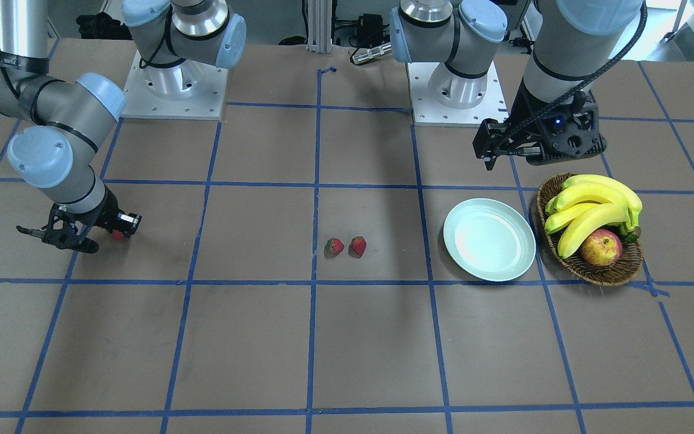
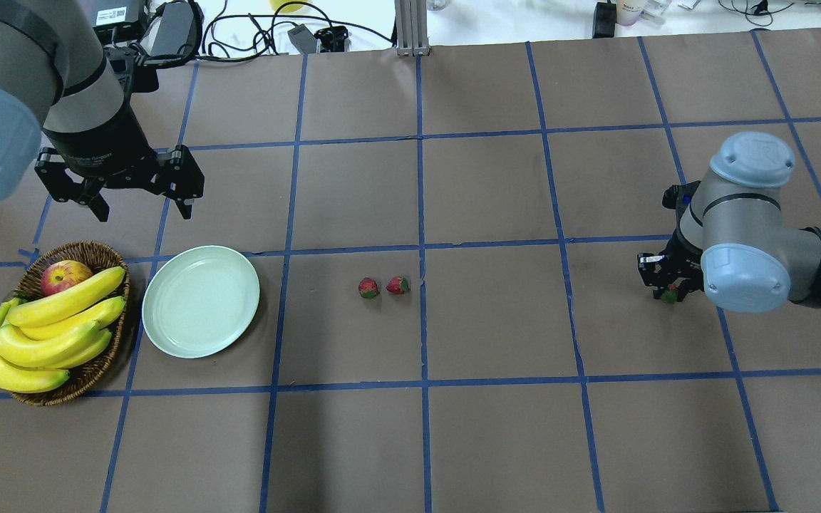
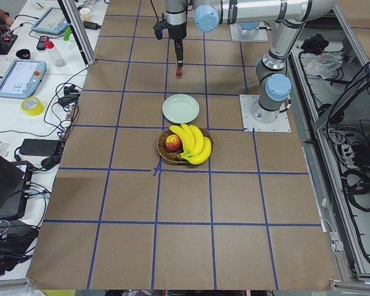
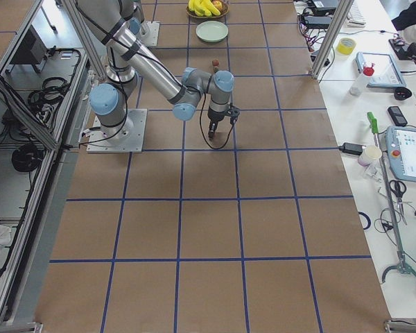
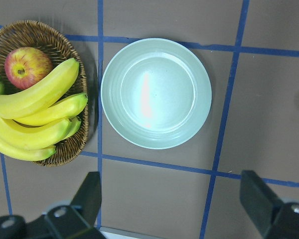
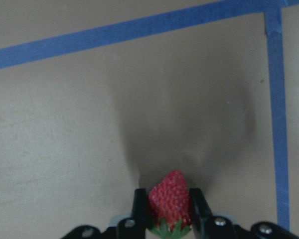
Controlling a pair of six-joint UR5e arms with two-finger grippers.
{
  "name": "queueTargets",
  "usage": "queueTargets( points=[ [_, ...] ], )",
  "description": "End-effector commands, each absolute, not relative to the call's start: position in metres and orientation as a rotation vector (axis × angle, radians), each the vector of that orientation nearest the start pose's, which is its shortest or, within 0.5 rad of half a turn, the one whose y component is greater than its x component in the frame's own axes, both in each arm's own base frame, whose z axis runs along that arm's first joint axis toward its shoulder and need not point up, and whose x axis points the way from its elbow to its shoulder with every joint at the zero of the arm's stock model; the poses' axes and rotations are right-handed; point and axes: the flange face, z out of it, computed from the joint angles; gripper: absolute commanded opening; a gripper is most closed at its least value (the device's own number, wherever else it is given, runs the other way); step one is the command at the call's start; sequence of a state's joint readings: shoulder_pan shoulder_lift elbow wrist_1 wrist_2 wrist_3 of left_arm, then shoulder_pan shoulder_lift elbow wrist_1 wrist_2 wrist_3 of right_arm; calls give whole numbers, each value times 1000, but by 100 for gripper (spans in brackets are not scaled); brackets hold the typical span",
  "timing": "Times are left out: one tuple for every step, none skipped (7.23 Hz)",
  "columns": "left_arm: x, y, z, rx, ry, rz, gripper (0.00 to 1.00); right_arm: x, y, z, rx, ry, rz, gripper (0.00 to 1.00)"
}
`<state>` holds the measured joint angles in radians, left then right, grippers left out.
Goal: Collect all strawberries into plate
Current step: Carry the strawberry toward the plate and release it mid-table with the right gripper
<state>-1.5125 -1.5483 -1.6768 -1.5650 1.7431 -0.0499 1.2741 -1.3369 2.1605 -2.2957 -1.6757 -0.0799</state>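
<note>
Two strawberries lie side by side at mid-table, one [image 1: 334, 246] [image 2: 368, 288] next to the other [image 1: 358, 246] [image 2: 398, 286]. The third strawberry [image 6: 168, 196] [image 2: 669, 295] sits between my right gripper's fingers. My right gripper [image 6: 169, 211] [image 1: 85, 234] [image 2: 667, 285] is shut on it, low over the table at my far right. The pale mint plate [image 1: 489, 239] [image 2: 200, 300] [image 5: 156, 93] is empty. My left gripper [image 2: 143, 208] [image 5: 172, 199] [image 1: 491, 158] is open and empty, hovering just beyond the plate.
A brown wicker basket [image 1: 594, 274] [image 2: 83, 249] [image 5: 35, 30] with bananas [image 2: 47, 328] and a red-yellow apple [image 1: 601, 248] [image 2: 65, 275] stands right beside the plate, on its outer side. Blue tape lines grid the brown table. Cables and boxes lie along the far edge.
</note>
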Motion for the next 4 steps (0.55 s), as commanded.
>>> queueTargets(
  points=[
    [-88, -475, 438, -151, 2958, 142, 100, 22, -472, 192, 266, 3211, 146, 0],
    [-88, -476, 439, -150, 2960, 133, 100, 73, -480, 206, 166, 3228, 91, 0],
    [-88, -476, 439, -150, 2960, 133, 100, 126, -487, 225, 179, 3182, 94, 0],
    [-88, -476, 438, -149, 2959, 137, 100, 183, -487, 242, 278, 3094, 59, 1]
  ],
)
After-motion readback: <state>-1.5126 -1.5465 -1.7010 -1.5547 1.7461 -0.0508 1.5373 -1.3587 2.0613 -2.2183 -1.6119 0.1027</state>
